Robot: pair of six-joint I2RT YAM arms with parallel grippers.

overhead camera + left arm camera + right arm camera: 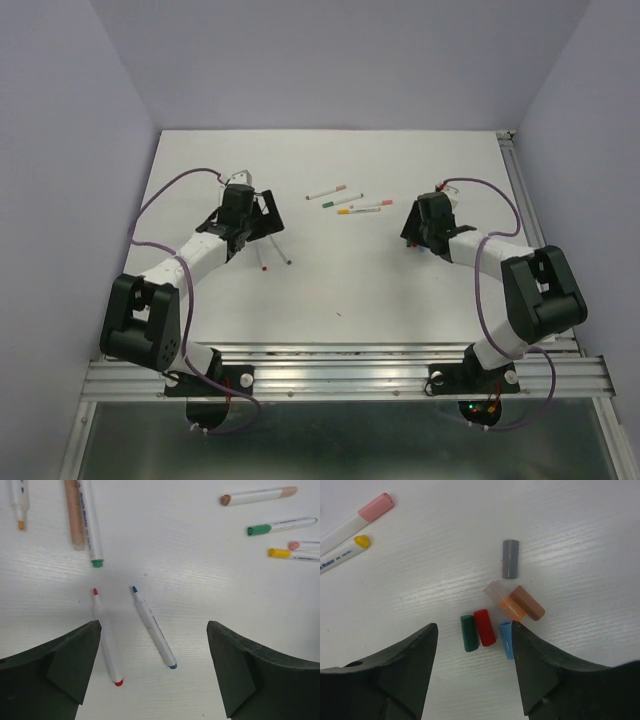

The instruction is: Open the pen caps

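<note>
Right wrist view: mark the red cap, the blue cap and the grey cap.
red cap (484, 627), right wrist view, middle of its side.
blue cap (506, 640), right wrist view, middle of its side.
grey cap (510, 559), right wrist view, middle of its side.

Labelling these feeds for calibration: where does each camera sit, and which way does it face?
Top external: above and behind the bases, looking down on the table; both arms, left gripper and right gripper show.
Left wrist: on the left arm, facing down at the red-tipped pen and blue-tipped pen; its fingers frame the bottom.
Right wrist: on the right arm, facing down at the pen caps; its fingers show below.
Shared: both wrist views catch the pink-capped pen and yellow-capped pen.
</note>
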